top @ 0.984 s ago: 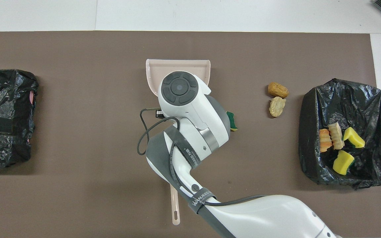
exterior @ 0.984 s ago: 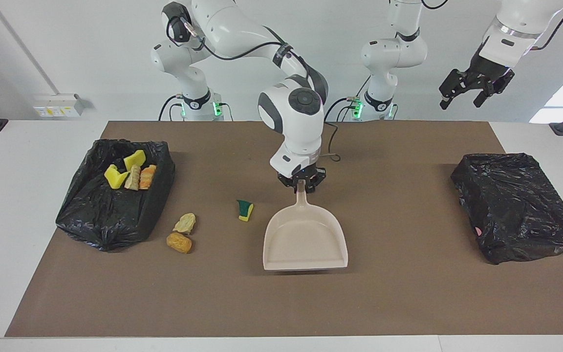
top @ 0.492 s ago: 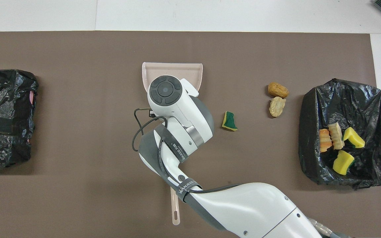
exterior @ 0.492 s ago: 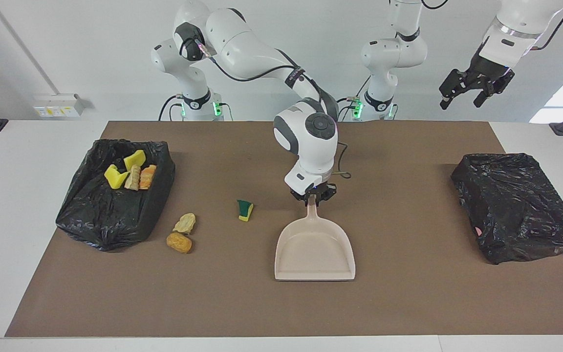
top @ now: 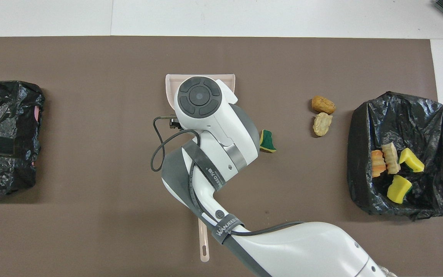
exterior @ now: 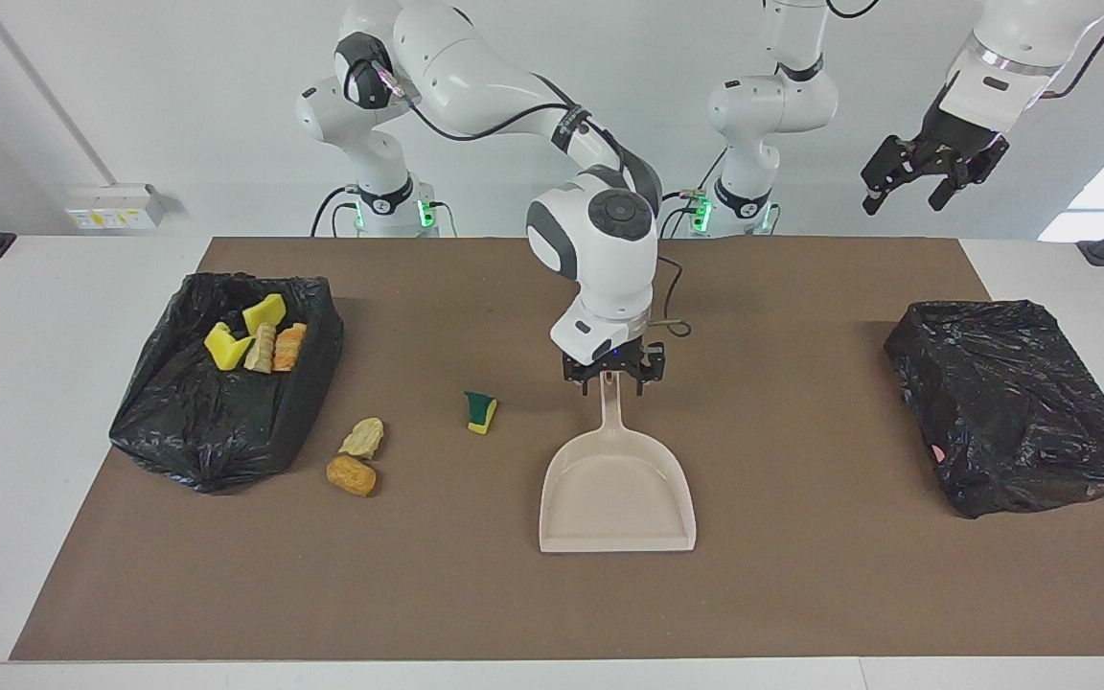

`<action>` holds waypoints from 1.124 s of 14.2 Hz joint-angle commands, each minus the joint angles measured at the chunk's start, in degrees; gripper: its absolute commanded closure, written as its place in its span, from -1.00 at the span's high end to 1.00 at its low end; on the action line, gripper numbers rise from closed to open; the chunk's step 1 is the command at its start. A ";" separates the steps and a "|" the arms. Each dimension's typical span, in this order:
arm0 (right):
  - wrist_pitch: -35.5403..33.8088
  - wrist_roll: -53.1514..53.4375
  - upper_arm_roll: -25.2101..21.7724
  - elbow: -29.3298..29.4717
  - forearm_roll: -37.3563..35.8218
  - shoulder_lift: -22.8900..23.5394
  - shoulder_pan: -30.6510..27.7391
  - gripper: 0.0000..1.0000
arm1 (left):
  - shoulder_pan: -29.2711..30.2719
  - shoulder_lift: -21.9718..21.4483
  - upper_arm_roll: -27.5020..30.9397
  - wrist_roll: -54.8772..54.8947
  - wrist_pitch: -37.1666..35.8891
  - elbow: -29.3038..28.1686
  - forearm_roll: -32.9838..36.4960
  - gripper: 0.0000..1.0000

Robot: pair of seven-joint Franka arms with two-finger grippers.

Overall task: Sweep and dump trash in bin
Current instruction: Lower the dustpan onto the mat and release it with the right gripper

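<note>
The beige dustpan (exterior: 617, 494) lies flat at the middle of the brown mat, its handle pointing toward the robots. My right gripper (exterior: 609, 376) stands open over the handle's end, one finger on each side of it. In the overhead view the right wrist covers that gripper and most of the dustpan (top: 170, 82). Loose trash lies on the mat: a green-and-yellow sponge piece (exterior: 480, 412) (top: 268, 141), a pale beige wad (exterior: 362, 437) (top: 322, 124) and an orange-brown lump (exterior: 352, 475) (top: 323, 104). The black-bagged bin (exterior: 178, 422) (top: 402, 111) holds several scraps. My left gripper (exterior: 907, 187) waits open, high over its own end.
A second black-bagged box (exterior: 1012, 402) (top: 6, 134) sits at the left arm's end of the mat. A thin beige handle with a hanging hole (top: 204, 242) lies near the robots, its other end hidden under the right arm. A loose cable (top: 160, 146) hangs off the right wrist.
The right arm carried the dustpan a little toward the left arm's end and laid it flat. Its gripper has now opened and let go of the handle. The left arm stayed still.
</note>
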 commanded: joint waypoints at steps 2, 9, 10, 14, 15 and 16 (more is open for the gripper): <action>-2.33 -0.07 0.14 -4.18 1.51 -6.76 -1.43 1.00 | 0.31 0.40 -0.26 -0.53 -0.43 1.06 1.03 1.00; -16.46 -0.24 0.14 -5.33 3.79 -13.80 -6.00 1.00 | 0.31 0.40 -0.26 -0.53 -0.43 1.06 0.94 1.00; -18.48 -0.33 0.14 -6.98 4.32 -15.20 -6.09 1.00 | 0.31 0.48 -0.26 -0.53 -0.43 1.06 1.03 1.00; -18.25 -0.95 0.31 -22.87 4.50 -24.77 -4.52 1.00 | 0.31 0.40 -0.26 -0.53 -0.43 1.06 1.03 1.00; -16.15 -0.86 0.31 -27.09 5.11 -27.14 -2.95 1.00 | 0.31 0.40 -0.26 -0.53 -0.43 1.06 1.03 1.00; -12.13 -0.77 0.31 -33.22 7.20 -30.30 -2.15 1.00 | 0.31 0.40 -0.26 -0.53 -0.43 1.06 1.03 1.00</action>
